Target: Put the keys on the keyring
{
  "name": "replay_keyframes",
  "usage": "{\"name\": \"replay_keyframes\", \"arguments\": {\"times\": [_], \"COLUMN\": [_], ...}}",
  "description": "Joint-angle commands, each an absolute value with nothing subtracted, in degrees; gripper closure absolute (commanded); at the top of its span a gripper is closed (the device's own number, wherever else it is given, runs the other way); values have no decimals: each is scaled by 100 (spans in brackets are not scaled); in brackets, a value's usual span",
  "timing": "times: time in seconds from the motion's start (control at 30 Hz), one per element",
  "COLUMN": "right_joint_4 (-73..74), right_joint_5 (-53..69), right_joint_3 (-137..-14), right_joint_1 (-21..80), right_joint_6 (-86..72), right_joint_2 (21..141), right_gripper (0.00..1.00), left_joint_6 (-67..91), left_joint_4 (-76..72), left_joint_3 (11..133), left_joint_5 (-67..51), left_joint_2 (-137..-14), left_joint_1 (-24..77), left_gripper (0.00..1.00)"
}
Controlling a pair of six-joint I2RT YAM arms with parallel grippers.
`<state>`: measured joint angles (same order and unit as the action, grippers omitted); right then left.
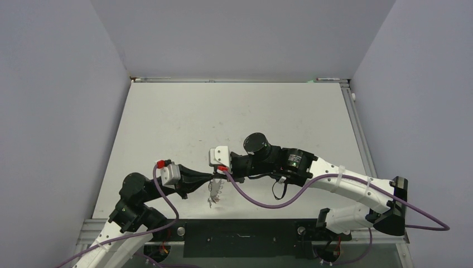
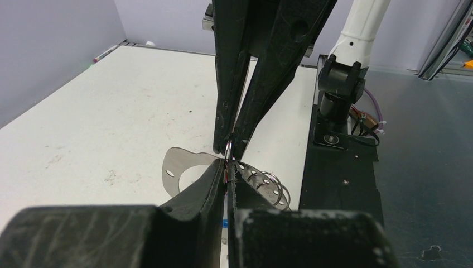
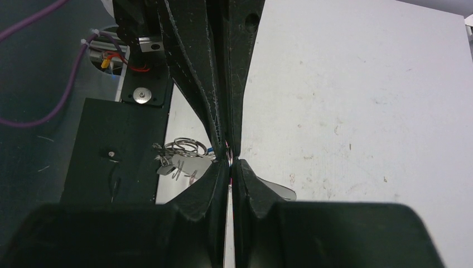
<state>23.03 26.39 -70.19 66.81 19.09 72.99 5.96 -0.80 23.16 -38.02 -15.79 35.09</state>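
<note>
My two grippers meet tip to tip high over the table's near edge. The left gripper [image 1: 210,180] [image 2: 227,168] is shut on a thin wire split ring of the keyring. The right gripper [image 1: 219,177] [image 3: 230,165] is shut on the same small wire split ring [image 2: 228,148] of the keyring. The flat grey keyring plate [image 2: 179,167] [image 3: 281,193] lies just under both tips, with several split rings [image 2: 274,187] [image 3: 187,146] along its edge. A blue bit [image 2: 224,223] shows below the left fingers. The dark-headed key is not clearly seen.
The black base plate [image 2: 340,184] with the arm mounts runs along the table's near edge, right beside the keyring. A purple cable [image 1: 262,202] loops from the right wrist over the table. Grey walls enclose the white table [image 1: 234,117].
</note>
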Motion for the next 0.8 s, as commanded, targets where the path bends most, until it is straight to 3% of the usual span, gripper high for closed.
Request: {"name": "replay_keyframes", "arguments": {"times": [0.0,0.03,0.17,0.23,0.4,0.77], "right_joint_4": [1818,1751,1452,1371,1290,1154], "right_joint_5": [2608,2562,2453,2459,2515,2814], "right_joint_3": [-7074,-7004,-6753,-6680,-6589,-6504], "right_joint_1": [6709,6710,6689,6680,6667,6668], "right_joint_6": [1962,1948,1879,1851,1786,1691], "right_joint_2": [7232,7179,6907,6794,6633,6534], "right_gripper": [95,95,95,95,95,95], "left_joint_6": [730,748,809,841,905,973], "left_joint_4": [-424,-432,-534,-581,-695,-893], "left_joint_3": [2370,2365,2280,2244,2197,2171], "left_joint_5": [-3704,-3648,-3589,-3582,-3676,-3924], "left_joint_2": [-1471,-1428,-1178,-1064,-991,-1114], "left_joint_1": [3498,3498,3489,3489,3481,3480], "left_gripper": [100,98,63,56,55,70]}}
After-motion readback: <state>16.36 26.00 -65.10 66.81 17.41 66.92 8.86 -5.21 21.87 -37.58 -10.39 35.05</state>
